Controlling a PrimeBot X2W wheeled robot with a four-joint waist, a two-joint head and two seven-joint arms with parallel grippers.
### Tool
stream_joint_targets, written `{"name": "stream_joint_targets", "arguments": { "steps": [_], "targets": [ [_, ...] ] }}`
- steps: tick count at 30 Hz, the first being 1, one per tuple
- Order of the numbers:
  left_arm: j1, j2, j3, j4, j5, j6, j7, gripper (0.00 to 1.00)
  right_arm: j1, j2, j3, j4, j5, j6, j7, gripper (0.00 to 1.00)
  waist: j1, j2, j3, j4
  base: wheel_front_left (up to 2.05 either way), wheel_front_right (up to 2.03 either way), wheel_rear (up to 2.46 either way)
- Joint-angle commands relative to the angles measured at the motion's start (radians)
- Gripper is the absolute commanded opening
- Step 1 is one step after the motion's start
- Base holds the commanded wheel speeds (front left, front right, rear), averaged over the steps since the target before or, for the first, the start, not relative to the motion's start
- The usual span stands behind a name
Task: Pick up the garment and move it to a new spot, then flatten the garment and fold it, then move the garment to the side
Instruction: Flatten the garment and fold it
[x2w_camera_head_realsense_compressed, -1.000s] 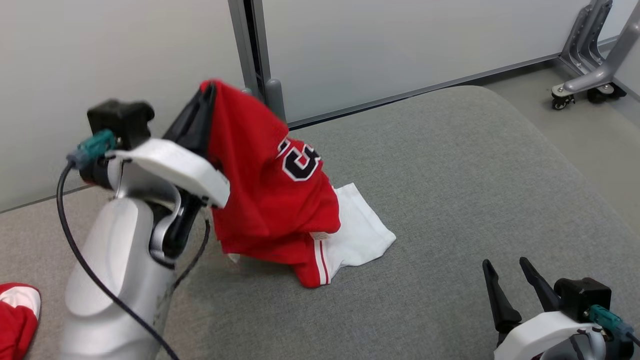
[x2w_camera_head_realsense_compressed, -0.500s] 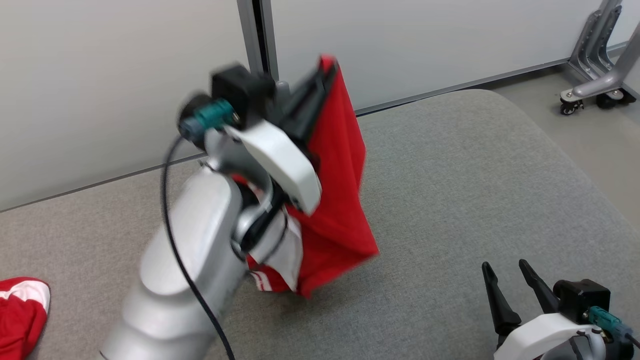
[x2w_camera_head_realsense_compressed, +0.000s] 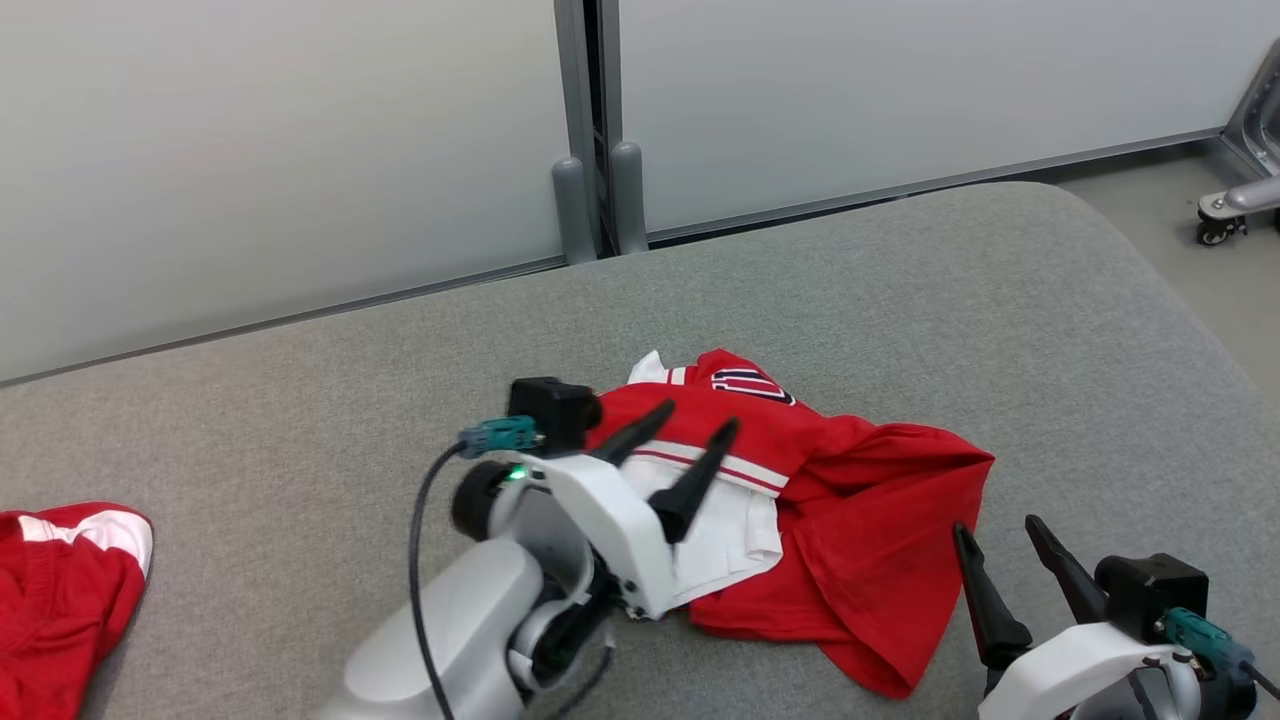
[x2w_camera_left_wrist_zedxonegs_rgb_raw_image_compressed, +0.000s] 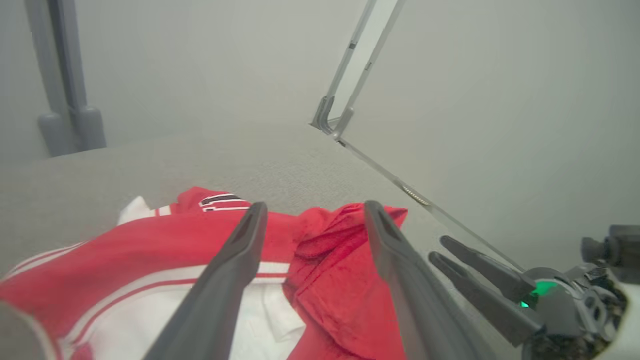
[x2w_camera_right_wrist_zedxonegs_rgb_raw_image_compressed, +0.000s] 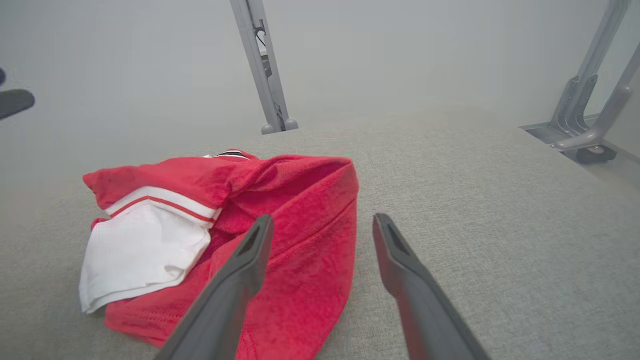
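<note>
My left claw, spread, hangs over the crumpled shirt, hiding part of it; my right claw, spread, sits beside it.

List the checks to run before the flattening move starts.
1. Open left gripper, nothing held: ok.
2. Open right gripper, nothing held: ok.
3. Red and white jersey resting on grey padded surface: ok.
4. Jersey flat: not ok, bunched and folded over itself.
5. Space to spread it: ok, second red garment lies apart at the robot's left.
6. Collar and hem located: cannot tell.
</note>
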Motion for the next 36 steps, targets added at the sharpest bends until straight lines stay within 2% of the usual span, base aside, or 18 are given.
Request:
{"name": "stream_joint_targets", "arguments": {
  "steps": [1, 4, 9, 12, 15, 19, 24, 27, 28, 29, 30, 31, 32, 36],
  "targets": [
    [-0.009, 0.039, 0.021, 0.027, 0.028, 0.039, -0.018, 1.0, 0.004, -0.006, 0.0, 0.002, 0.005, 0.001, -0.008, 1.0, 0.0, 0.0, 0.0, 0.006, 0.0, 0.0, 0.0],
    [-0.016, 0.082, 0.043, 0.094, 0.042, 0.105, -0.005, 1.0, -0.001, -0.006, 0.01, 0.002, 0.01, 0.001, -0.007, 1.0, 0.0, 0.0, 0.008, 0.002, 0.0, 0.0, 0.0],
    [-0.025, 0.104, 0.08, 0.175, -0.009, 0.124, 0.055, 1.0, -0.02, -0.006, 0.021, 0.002, 0.011, 0.001, -0.012, 1.0, 0.0, 0.0, 0.035, -0.028, 0.0, 0.0, 0.0],
    [-0.047, 0.097, 0.099, 0.226, -0.041, 0.126, 0.09, 1.0, -0.029, -0.006, 0.026, 0.006, 0.016, 0.001, -0.02, 1.0, 0.0, 0.0, 0.055, -0.053, 0.0, 0.0, 0.0],
    [-0.067, 0.094, 0.119, 0.282, -0.05, 0.16, 0.097, 1.0, -0.037, -0.007, 0.022, 0.012, 0.019, 0.001, -0.026, 1.0, 0.0, 0.0, 0.071, -0.077, 0.0, 0.0, 0.0],
    [-0.082, 0.086, 0.142, 0.318, -0.078, 0.149, 0.106, 1.0, -0.04, -0.006, 0.015, 0.017, 0.014, 0.001, -0.031, 1.0, 0.0, 0.0, 0.081, -0.096, 0.0, 0.0, 0.0],
    [-0.101, 0.093, 0.157, 0.377, -0.079, 0.194, 0.107, 1.0, -0.042, -0.006, 0.016, 0.021, 0.019, 0.001, -0.039, 1.0, 0.0, 0.0, 0.086, -0.108, 0.0, 0.0, 0.0],
    [-0.104, 0.075, 0.164, 0.378, -0.103, 0.161, 0.112, 1.0, -0.046, -0.006, 0.022, 0.024, 0.026, 0.001, -0.042, 1.0, 0.0, 0.0, 0.089, -0.108, 0.0, 0.0, 0.0],
    [-0.109, 0.073, 0.158, 0.376, -0.1, 0.148, 0.115, 0.91, -0.047, -0.006, 0.023, 0.026, 0.027, 0.001, -0.043, 1.0, 0.0, 0.0, 0.089, -0.107, 0.0, 0.0, 0.0],
    [-0.115, 0.074, 0.158, 0.373, -0.103, 0.136, 0.112, 0.46, -0.049, -0.006, 0.025, 0.027, 0.028, 0.001, -0.044, 1.0, 0.0, 0.0, 0.09, -0.106, 0.0, 0.0, 0.0],
    [-0.119, 0.07, 0.155, 0.37, -0.106, 0.12, 0.111, 0.16, -0.051, -0.006, 0.026, 0.028, 0.028, 0.001, -0.044, 1.0, 0.0, 0.0, 0.091, -0.105, 0.0, 0.0, 0.0],
    [-0.121, 0.064, 0.156, 0.368, -0.111, 0.109, 0.11, 0.0, -0.053, -0.006, 0.026, 0.029, 0.029, 0.001, -0.046, 1.0, 0.0, 0.0, 0.091, -0.104, 0.0, 0.0, 0.0],
    [-0.129, 0.055, 0.152, 0.368, -0.111, 0.087, 0.102, 0.0, -0.055, -0.006, 0.026, 0.03, 0.029, 0.001, -0.047, 1.0, 0.0, 0.0, 0.092, -0.102, 0.0, 0.0, 0.0],
    [-0.166, 0.044, 0.151, 0.345, -0.09, 0.054, 0.04, 0.0, -0.054, -0.006, 0.02, 0.033, 0.026, 0.001, -0.049, 1.0, 0.0, 0.0, 0.09, -0.092, 0.0, 0.0, 0.0]
  ]
}}
